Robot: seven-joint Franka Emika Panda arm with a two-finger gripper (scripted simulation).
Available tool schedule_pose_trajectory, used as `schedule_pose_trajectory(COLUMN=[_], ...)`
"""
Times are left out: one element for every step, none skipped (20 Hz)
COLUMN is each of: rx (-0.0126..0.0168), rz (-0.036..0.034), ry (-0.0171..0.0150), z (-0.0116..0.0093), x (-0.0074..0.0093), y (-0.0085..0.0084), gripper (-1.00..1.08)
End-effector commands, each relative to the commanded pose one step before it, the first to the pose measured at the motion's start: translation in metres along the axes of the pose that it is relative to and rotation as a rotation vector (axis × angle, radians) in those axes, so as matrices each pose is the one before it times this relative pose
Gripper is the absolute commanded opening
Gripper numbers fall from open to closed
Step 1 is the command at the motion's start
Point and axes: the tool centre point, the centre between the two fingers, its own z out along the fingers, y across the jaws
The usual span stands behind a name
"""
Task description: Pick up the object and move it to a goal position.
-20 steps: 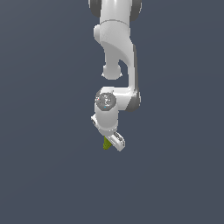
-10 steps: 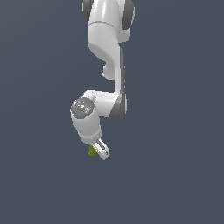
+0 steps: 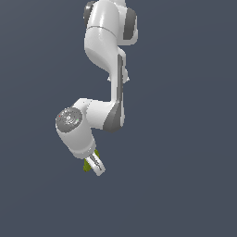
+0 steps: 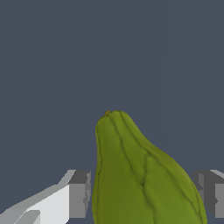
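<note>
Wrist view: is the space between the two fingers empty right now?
No. The olive-green object fills the space between the gripper's two grey fingertips, one showing on either side of it.

The table (image 3: 185, 185) is a flat, even field of dark slate blue. In the exterior view it fills the whole picture, the same shade from edge to edge, plain and smooth, with a matte look. In the wrist view the same dark slate-blue table (image 4: 109, 52) fills the upper half and both sides of the picture. The one small thing seen against it is the olive-green object (image 3: 86, 165), which is clamped between the fingers (image 4: 81, 192) of the white pincer (image 3: 95, 163). The pictures do not show whether the object touches the table or hangs above it.
</note>
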Motion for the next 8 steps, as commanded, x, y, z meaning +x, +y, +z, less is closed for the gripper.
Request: schedule_pose_trajectory(rx=[0.00173,-0.00029,0.0,0.0,0.0,0.0,0.0,0.0], rz=[-0.00104,0.00039,0.0,0.0,0.0,0.0,0.0,0.0], ry=[0.00164,0.00004,0.0,0.0,0.0,0.0,0.0,0.0], z=[-0.00274,-0.00021,-0.00026,-0.0002,-0.00015,-0.0001,-0.00006,-0.00002], x=[0.00667,0.00188,0.0014,0.00112,0.00085,0.0006,0.00035,0.00011], y=[-0.00029,0.00032,0.00008,0.00004,0.00002,0.00001,0.0,0.0], gripper=[-1.0,-1.0,-1.0,-1.0,-1.0,-1.0,-1.0,-1.0])
